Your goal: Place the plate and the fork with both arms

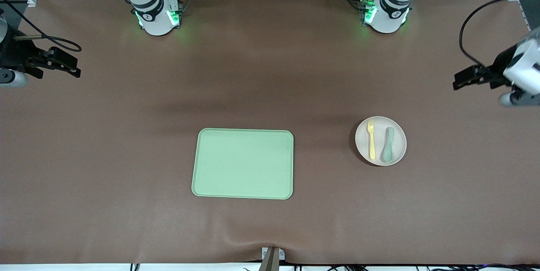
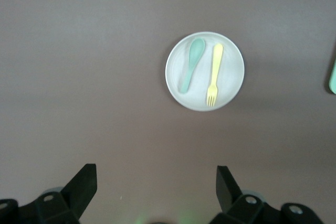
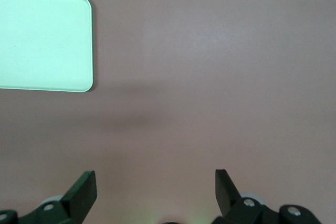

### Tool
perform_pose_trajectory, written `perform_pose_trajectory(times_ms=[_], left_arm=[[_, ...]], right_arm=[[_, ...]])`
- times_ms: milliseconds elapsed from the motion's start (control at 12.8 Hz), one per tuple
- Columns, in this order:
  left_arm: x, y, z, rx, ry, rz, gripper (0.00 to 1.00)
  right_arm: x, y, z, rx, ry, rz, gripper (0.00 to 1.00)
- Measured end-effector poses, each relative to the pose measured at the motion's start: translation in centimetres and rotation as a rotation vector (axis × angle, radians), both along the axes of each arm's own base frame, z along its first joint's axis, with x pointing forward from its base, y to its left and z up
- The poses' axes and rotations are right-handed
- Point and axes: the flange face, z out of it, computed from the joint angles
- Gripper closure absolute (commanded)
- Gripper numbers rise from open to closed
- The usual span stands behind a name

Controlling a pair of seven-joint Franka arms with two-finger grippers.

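The pale round plate (image 1: 381, 127) lies on the brown table toward the left arm's end. On it the yellow fork (image 1: 371, 139) rests beside a grey-green spoon (image 1: 388, 150). The left wrist view shows the same plate (image 2: 203, 77) and fork (image 2: 214, 74) well ahead of my left gripper (image 2: 156, 182). That left gripper (image 1: 462, 79) hangs open and empty over the table's edge at the left arm's end. My right gripper (image 1: 69, 66) hangs open and empty over the right arm's end, its black fingers (image 3: 84, 190) spread wide above bare table.
A rectangular light-green tray (image 1: 243, 163) lies flat near the table's middle, between the two arms' ends; its corner shows in the right wrist view (image 3: 42, 40). The spoon (image 2: 191, 64) shares the plate with the fork. Brown cloth covers the table (image 1: 126, 136).
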Motion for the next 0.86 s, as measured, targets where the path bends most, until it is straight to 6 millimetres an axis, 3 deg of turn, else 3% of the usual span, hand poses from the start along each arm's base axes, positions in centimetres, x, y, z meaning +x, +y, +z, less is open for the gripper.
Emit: perform_pose_trajectory(times_ms=[235,549,706,863], left_arm=[[2.9,0.0,-7.8,-0.004,0.037,0.002,0.00],[4.8,1.3,-19.5,-0.018,0.004,0.030,0.00],[4.9,2.5,-25.7,-0.059,0.010,0.067,0.13],[4.8,2.5,-29.9,-0.082,0.035,0.084,0.26]], right_arm=[[0.0,0.0,0.0,0.000,0.000,0.000,0.00],[0.0,0.0,0.0,0.000,0.000,0.000,0.00],[0.0,-0.1,0.0,0.000,0.000,-0.001,0.00],[0.0,-0.1,0.0,0.000,0.001,-0.001,0.00]])
